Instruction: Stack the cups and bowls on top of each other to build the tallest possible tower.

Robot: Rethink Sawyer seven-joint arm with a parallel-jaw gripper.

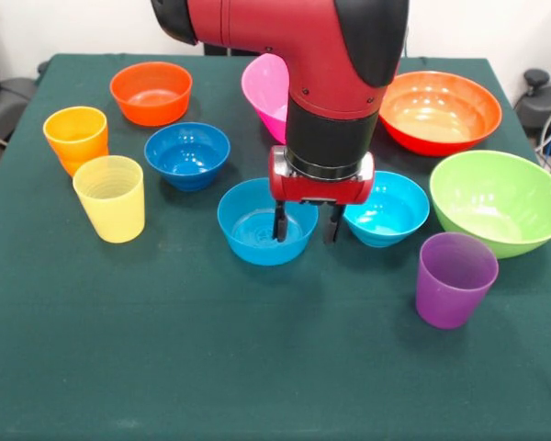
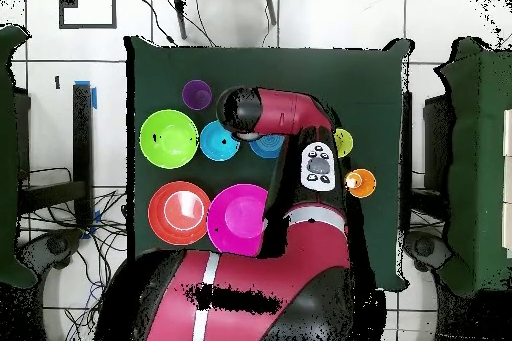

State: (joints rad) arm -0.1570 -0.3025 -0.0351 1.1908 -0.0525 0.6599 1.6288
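So we start with the green-covered surface (image 1: 165, 367), which carries everything loose and separate: no tower stands yet. On it we see the three big bowls, the lime green bowl (image 1: 499, 202), the large orange-red bowl (image 1: 439, 110) and the pink bowl (image 1: 266, 90), the last upright and partly hidden behind the arm (image 1: 335, 83). Then come the small bowls: an orange-red one (image 1: 151, 92), a dark blue one (image 1: 186, 154), the mid-blue bowl (image 1: 257, 225) and the cyan bowl (image 1: 392, 211). Smaller still are the cups, all upright: the orange cup (image 1: 75, 138) just beside the yellow cup (image 1: 110, 197), and the purple cup (image 1: 454, 278) well apart, near the green bowl.

The hand (image 1: 307, 223) hangs released, fingers spread and grasping nothing, over the near rim of the mid-blue bowl, close to the cyan one.

We judge the risk lies in that tight spot: a finger coming down on the rim instead of straddling it could tip or skate the glossy bowl, or nudge the cyan neighbour. Later, the tapered cups could wobble on a curved bowl base.
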